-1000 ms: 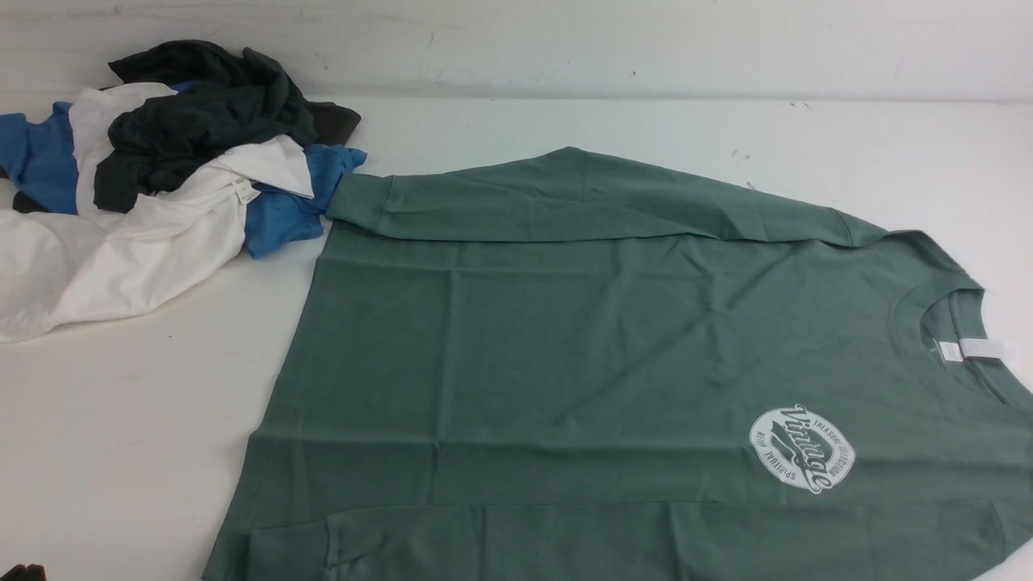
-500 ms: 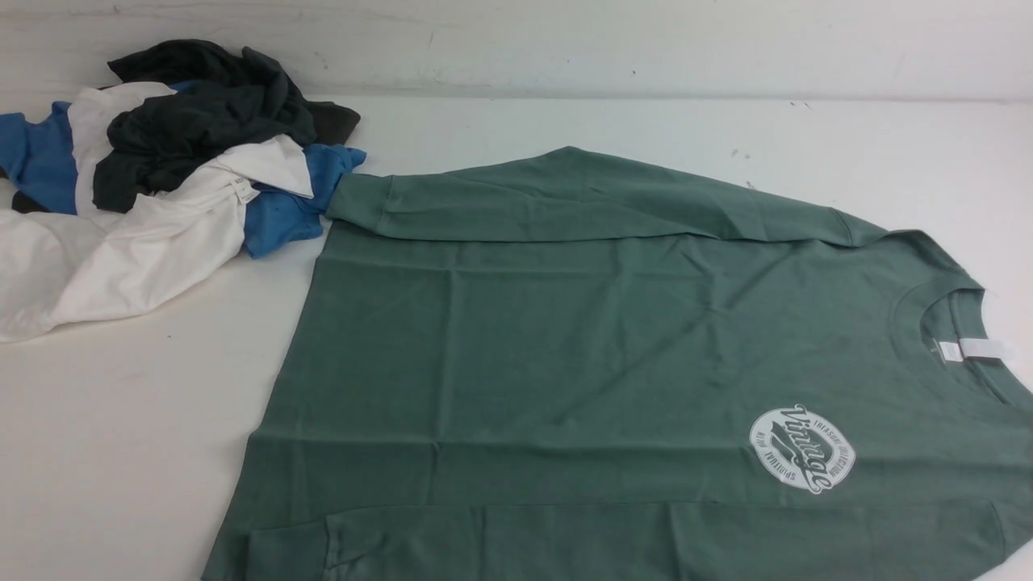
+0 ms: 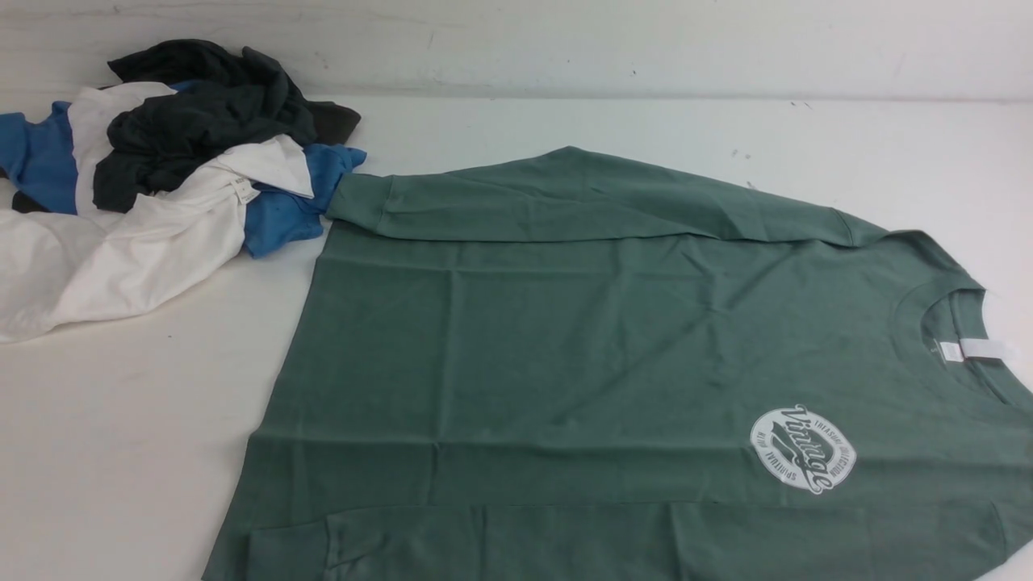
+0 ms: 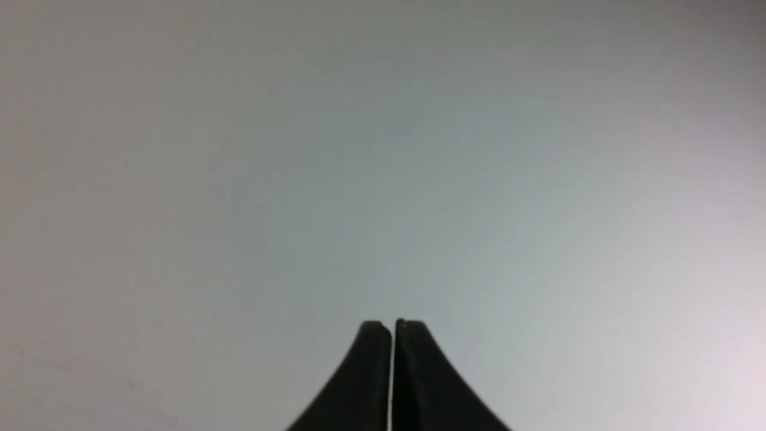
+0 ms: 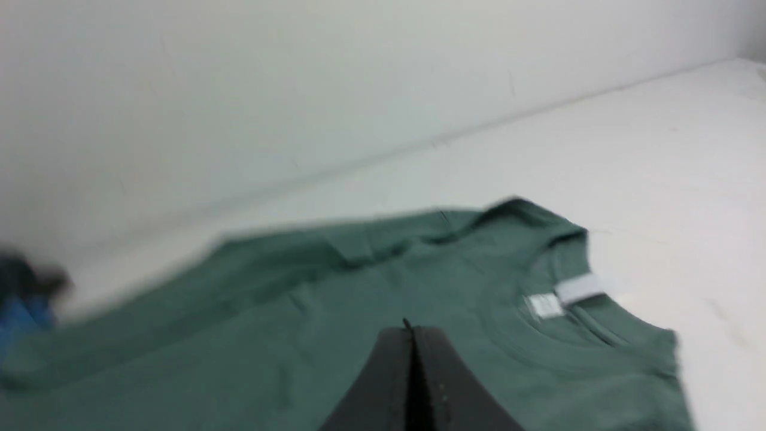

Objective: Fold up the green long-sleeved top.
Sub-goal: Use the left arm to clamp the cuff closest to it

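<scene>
- I see the sage-green cotton long-sleeved top [image 3: 565, 347] spread flat, centre to right, on the white matte tabletop [image 3: 121, 452].
- A white wall [image 3: 565, 40] stands behind.
- My left gripper [image 4: 392, 326] and right gripper [image 5: 412, 332]: both pressed together.

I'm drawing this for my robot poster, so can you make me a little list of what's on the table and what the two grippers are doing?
Main thing: green long-sleeved top, spread flat, front up
Neck: at the robot's right, white neck label showing
Chest: round white logo
Far sleeve: laid along the top's far edge
Other clothes: pile of dark, white and blue ones, far left, beside the sleeve's cuff
Surface: white table
Left gripper: shut, holding nothing
Right gripper: shut, holding nothing, pointing at the top
</scene>
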